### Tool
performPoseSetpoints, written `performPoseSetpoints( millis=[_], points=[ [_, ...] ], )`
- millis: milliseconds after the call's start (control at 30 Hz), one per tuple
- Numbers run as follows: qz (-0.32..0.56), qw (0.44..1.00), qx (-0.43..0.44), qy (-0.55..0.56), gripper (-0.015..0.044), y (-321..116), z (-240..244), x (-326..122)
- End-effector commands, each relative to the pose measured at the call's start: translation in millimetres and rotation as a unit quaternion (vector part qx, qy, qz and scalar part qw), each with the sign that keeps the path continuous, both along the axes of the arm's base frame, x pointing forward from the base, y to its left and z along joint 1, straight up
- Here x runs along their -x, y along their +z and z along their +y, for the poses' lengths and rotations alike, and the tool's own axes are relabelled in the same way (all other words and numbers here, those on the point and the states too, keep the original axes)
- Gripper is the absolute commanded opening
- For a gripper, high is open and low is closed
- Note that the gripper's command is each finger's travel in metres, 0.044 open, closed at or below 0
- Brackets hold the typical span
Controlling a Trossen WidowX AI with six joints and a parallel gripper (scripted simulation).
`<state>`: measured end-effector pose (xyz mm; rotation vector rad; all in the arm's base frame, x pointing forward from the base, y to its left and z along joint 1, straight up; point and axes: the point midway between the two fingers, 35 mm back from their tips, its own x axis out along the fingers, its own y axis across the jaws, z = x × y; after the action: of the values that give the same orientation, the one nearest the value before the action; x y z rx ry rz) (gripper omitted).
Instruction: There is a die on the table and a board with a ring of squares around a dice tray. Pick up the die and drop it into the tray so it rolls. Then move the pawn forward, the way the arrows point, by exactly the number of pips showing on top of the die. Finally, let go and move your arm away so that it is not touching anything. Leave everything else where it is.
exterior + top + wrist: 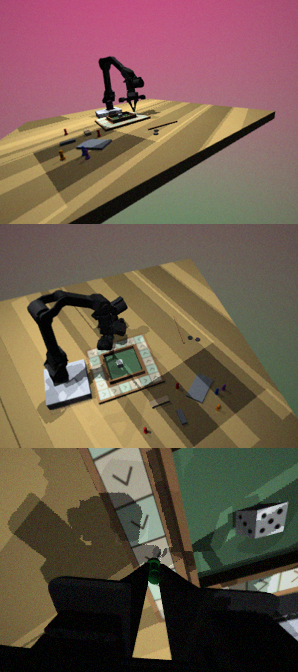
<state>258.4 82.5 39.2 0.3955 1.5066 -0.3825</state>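
Observation:
My gripper (133, 110) (154, 567) points down, shut on the green pawn (154, 573), over the board's edge squares on the robot's side of the back corner; its height over them is hard to tell. The board (115, 389) (135, 122) (122, 473) has a ring of pale arrow squares around the dice tray (127, 376) (172, 523). The white die (119, 363) (270, 521) lies on the tray's green floor, away from the fingers. Its large bright face, apparently the top, shows a centre pip and one near each corner. The pawn cannot be made out in the top and exterior views.
A red pawn (177, 385) (98, 133), another red pawn (145, 430), blue (217, 391), purple (223, 387) and orange (218, 407) pawns stand beyond the board. A grey slab (200, 388), tan block (160, 401), dark block (181, 417), thin stick (179, 329) and two dark discs lie about.

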Motion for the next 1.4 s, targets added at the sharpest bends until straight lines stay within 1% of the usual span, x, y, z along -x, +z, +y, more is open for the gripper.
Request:
performPoseSetpoints(
  millis=[0,467,500,800,933,1033,1100,1167,1367],
  points=[
    [0.003,1.000,0.000,-0.003,0.0000,-5,0,2],
    [0.004,1.000,0.000,-0.003,0.0000,-22,0,1],
    [-0.004,1.000,-0.001,0.000,0.0026,-15,1,-2],
    [-0.003,1.000,-0.001,0.000,0.0263,-12,1,-2],
    [0.003,1.000,-0.001,-0.003,0.0368,32,1,-1],
    [0.003,1.000,-0.001,-0.003,0.0440,35,1,-1],
    [0.003,1.000,0.000,0.000,0.0440,36,-2,0],
    [0.003,1.000,0.001,0.024,0.0440,48,-19,7],
    [0.006,0.990,0.007,0.138,0.0440,97,-85,63]
  ],
)
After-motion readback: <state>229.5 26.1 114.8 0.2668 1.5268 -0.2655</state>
